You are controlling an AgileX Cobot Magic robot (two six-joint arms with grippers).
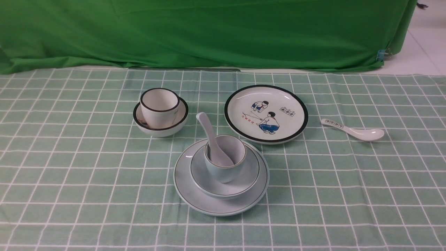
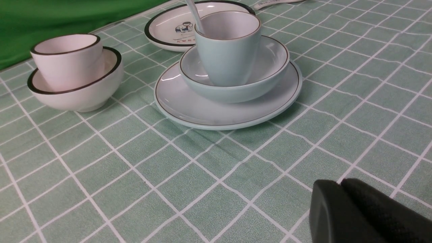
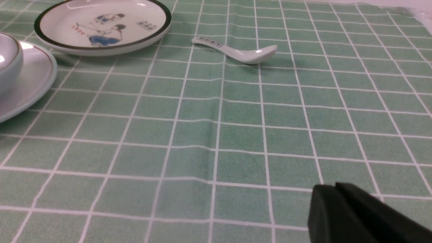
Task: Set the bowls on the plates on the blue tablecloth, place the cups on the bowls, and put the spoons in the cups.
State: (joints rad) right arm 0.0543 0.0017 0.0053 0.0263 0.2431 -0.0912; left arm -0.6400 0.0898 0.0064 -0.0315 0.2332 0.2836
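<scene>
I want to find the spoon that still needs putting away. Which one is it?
On the checked cloth, find the picture plate with cartoon children. The spoon lies flat to its right, alone. Its handle has small dark marks; the other spoon stands in a blue cup.

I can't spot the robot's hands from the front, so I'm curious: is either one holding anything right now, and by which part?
Nothing is held. The left gripper and right gripper both hang shut and empty over bare tablecloth.

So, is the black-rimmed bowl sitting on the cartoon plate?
No, the black-rimmed bowl rests directly on the tablecloth, left of the empty cartoon plate.
</scene>
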